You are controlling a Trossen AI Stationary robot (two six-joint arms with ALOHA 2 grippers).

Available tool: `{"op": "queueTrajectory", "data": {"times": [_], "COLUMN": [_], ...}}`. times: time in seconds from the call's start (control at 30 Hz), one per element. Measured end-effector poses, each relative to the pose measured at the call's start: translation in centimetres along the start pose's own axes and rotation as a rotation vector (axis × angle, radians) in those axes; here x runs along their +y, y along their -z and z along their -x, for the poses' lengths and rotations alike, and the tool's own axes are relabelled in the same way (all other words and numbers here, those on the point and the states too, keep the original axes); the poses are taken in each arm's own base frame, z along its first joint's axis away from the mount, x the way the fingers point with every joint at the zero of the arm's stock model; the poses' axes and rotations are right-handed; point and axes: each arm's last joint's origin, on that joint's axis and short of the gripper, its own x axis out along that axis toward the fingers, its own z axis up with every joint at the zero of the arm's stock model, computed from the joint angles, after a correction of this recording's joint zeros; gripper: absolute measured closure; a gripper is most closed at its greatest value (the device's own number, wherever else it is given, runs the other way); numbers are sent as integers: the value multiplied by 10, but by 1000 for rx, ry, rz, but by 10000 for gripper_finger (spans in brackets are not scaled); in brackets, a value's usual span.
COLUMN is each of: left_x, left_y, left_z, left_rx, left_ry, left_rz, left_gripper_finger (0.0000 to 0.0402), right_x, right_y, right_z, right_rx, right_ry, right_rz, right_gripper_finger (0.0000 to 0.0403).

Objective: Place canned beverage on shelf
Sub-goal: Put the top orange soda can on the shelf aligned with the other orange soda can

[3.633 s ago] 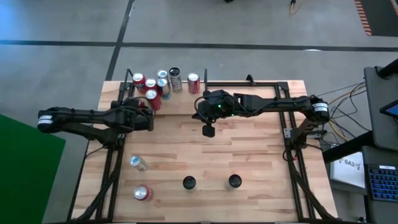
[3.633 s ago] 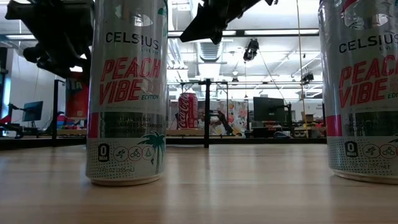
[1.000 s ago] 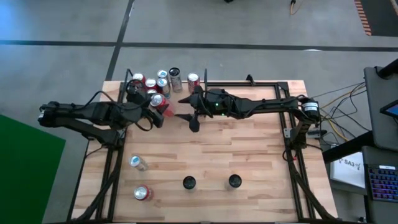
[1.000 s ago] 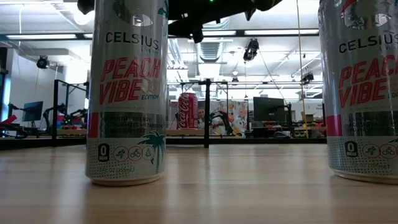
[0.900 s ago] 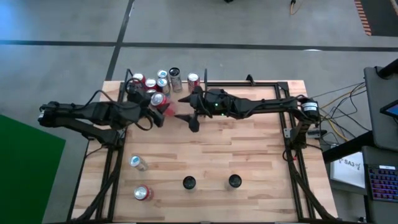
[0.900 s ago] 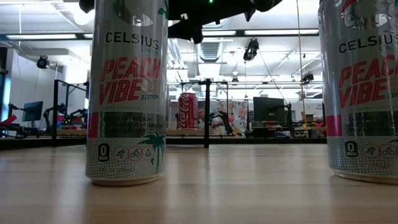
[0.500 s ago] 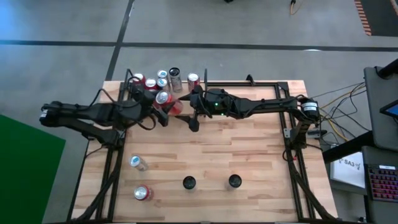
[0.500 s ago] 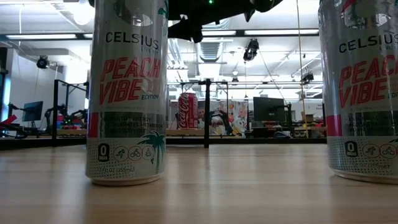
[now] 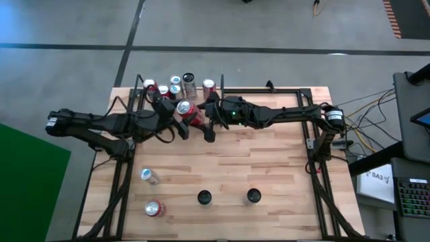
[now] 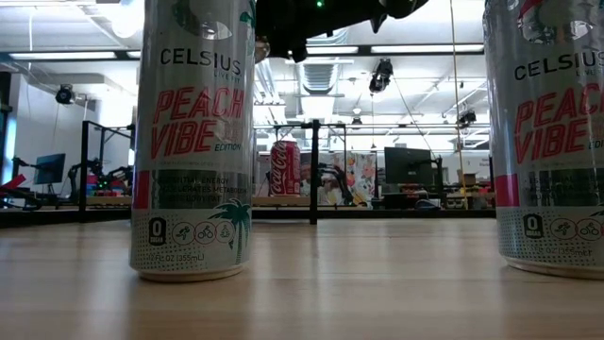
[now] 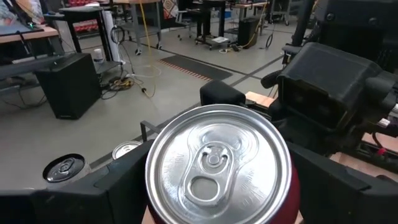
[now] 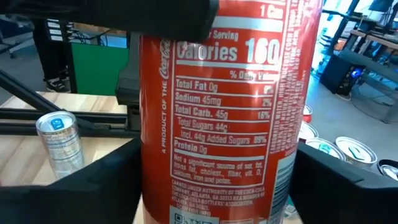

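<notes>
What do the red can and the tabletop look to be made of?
Red can: probably aluminium; bare, brushed silver lid with pull tab, glossy red printed wall. Tabletop: light wood planks, judging by grain and seams, matte finish.

Grey concrete floor, green panel, ceiling strip lights

Wood plank table has a bunch of cans clustered around 11 o'clock, two dark-topped cans standing at 6, and two more near 7 o'clock.
</notes>
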Motion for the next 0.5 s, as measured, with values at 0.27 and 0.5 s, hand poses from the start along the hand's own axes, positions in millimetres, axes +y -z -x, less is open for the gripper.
{"op": "queueTrajectory", "data": {"times": [0.27, 0.5], "left_x": [0, 3], "left_y": [-1, -2], "left_z": [2, 15], "left_rx": [-8, 4], "left_ry": [8, 76], "left_rz": [-18, -91], "left_gripper_finger": [80, 49], "right_x": [-1, -9], "right_y": [-1, 11], "right_z": [0, 1], "right_rx": [-10, 43], "right_ry": [7, 8], "right_rz": [5, -2], "right_gripper_finger": [122, 122]}}
